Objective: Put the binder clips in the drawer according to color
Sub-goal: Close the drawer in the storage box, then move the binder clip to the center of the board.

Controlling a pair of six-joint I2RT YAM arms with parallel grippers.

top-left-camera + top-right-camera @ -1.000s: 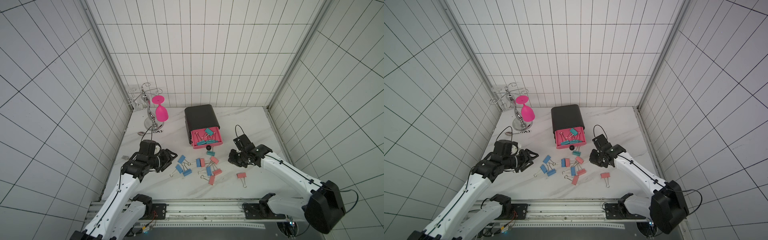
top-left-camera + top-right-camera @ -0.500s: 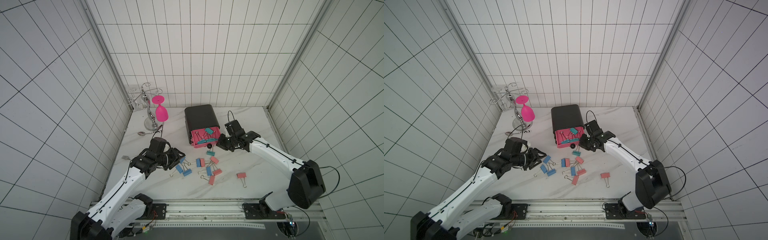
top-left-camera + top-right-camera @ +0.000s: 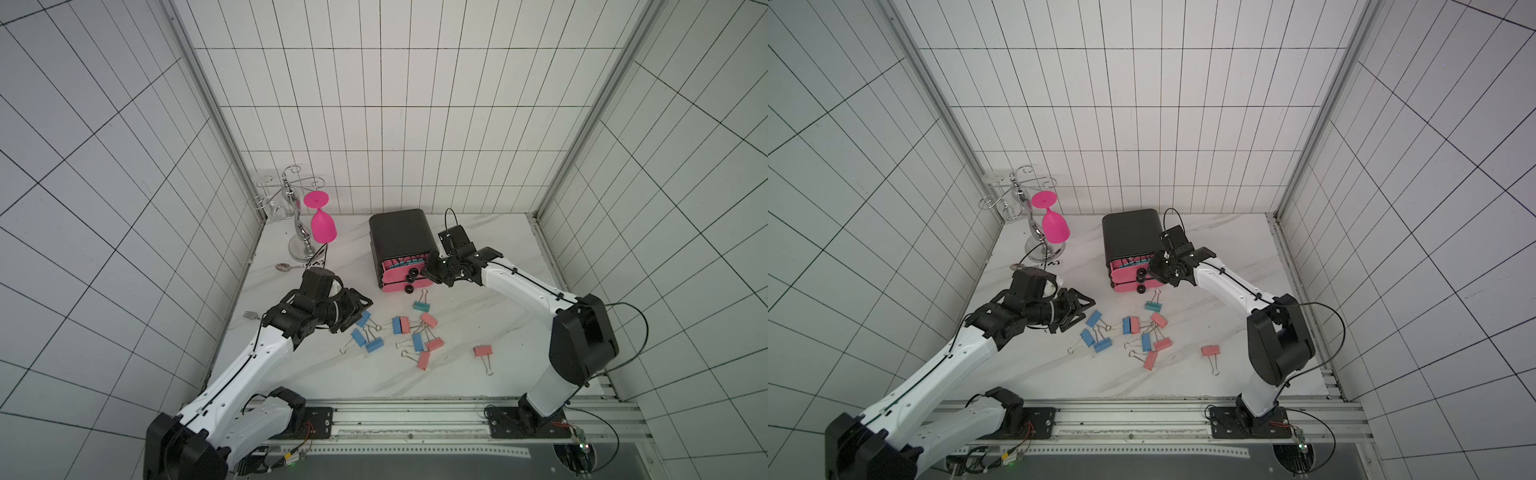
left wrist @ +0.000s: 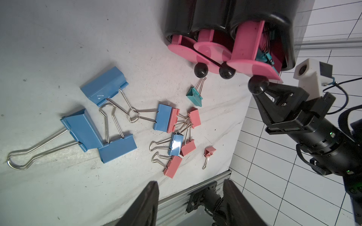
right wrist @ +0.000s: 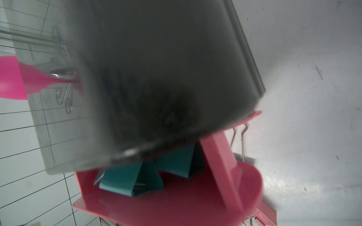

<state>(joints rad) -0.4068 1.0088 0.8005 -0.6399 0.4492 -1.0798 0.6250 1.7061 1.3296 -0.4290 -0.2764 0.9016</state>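
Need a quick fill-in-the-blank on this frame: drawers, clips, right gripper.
1. The binder clips inside the partly open drawer are ____ in color.
2. Exactly ____ teal clip lies loose on the table.
3. The right gripper is at the knob of the ____ drawer.
4. The pink goblet hangs ____ from the silver rack.

Missing words: teal; one; top; upside down

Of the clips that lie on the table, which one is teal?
The clip closest to the drawers, alone just in front of them. Every other loose clip is blue or salmon-pink.
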